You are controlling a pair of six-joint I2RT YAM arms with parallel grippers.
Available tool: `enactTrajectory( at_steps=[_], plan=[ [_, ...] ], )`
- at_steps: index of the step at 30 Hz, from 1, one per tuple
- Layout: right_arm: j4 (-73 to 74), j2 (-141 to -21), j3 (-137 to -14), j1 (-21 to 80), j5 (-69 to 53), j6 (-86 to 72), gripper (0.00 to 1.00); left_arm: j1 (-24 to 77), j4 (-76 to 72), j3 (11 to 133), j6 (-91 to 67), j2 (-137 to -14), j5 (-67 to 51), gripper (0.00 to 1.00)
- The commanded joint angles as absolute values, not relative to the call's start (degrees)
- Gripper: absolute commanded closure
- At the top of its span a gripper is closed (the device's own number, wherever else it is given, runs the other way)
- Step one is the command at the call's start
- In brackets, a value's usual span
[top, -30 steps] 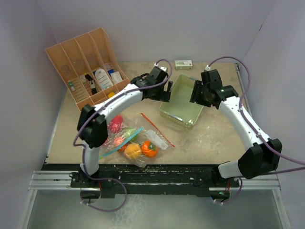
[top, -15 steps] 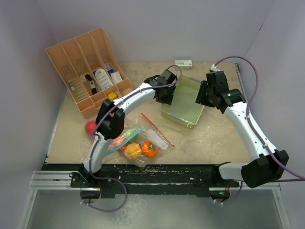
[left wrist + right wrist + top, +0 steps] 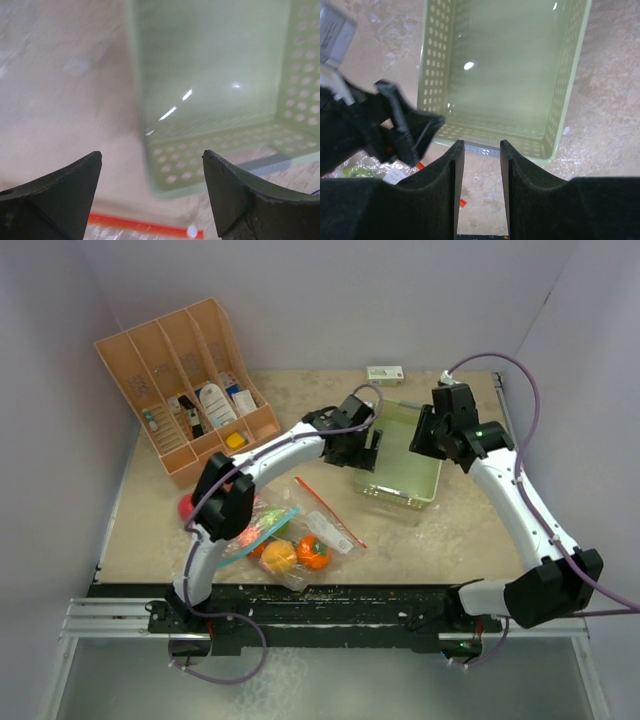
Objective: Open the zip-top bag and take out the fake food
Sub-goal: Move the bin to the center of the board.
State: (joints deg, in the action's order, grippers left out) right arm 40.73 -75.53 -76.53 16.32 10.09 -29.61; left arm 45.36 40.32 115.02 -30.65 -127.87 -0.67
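The clear zip-top bag (image 3: 300,532) with a red zip strip lies at the table's front, holding orange (image 3: 313,553), yellow-orange (image 3: 279,557) and green fake fruit. Red fruit (image 3: 187,507) lies in a second clear bag, with a blue zip strip, to the left of the first. My left gripper (image 3: 370,452) is open and empty at the near left corner of the pale green tray (image 3: 420,470). In the left wrist view the left gripper (image 3: 152,170) frames the tray corner (image 3: 170,175), with the bag's red strip (image 3: 145,227) below. My right gripper (image 3: 422,438) hovers over the tray, open and empty (image 3: 479,150).
A peach divided organizer (image 3: 185,380) with small items stands at the back left. A small box (image 3: 385,373) lies at the back wall. The tray (image 3: 505,70) is perforated and empty. The left gripper (image 3: 395,125) shows at the left of the right wrist view.
The left gripper has moved right and down to the tray's near left corner. The tray has turned and slid to the right. The left elbow has shifted, uncovering the red fruit.
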Motion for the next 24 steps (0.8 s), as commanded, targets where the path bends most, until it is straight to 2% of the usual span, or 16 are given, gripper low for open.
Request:
enactTrajectory(
  at_steps=[1, 3, 5, 13, 16, 18, 19, 24],
  plan=[
    [37.75, -78.79, -80.2, 16.0, 5.72, -30.43, 0.63, 38.96, 36.12, 100.65, -34.46, -111.07, 0.73, 0.14],
    [36.0, -81.72, -81.58, 16.0, 2.71, -29.59, 0.66, 35.65, 32.93, 91.58, -36.36, -104.02, 0.33, 0.14],
    [34.23, -85.58, -83.15, 16.0, 1.18, -27.54, 0.63, 33.2, 32.35, 85.13, -37.1, -98.44, 0.92, 0.14],
    [32.98, -99.12, -91.4, 18.75, 6.76, -26.66, 0.29, 31.64, 37.92, 80.8, -36.21, -87.32, 7.59, 0.14],
    [34.0, -103.91, -95.5, 21.79, 9.01, -26.06, 0.25, 31.54, 38.44, 79.27, -36.29, -84.6, 9.58, 0.15],
    [35.65, -107.34, -98.82, 23.88, 10.67, -25.85, 0.18, 31.48, 39.17, 78.49, -36.13, -83.67, 10.28, 0.15],
    [36.73, -109.47, -100.21, 24.73, 11.42, -25.98, 0.17, 31.47, 39.6, 78.18, -36.07, -83.45, 10.48, 0.15],
    [37.65, -113.87, -101.6, 25.91, 11.29, -27.77, 0.31, 31.38, 40.67, 76.35, -36.12, -81.29, 11.14, 0.15]
  ],
)
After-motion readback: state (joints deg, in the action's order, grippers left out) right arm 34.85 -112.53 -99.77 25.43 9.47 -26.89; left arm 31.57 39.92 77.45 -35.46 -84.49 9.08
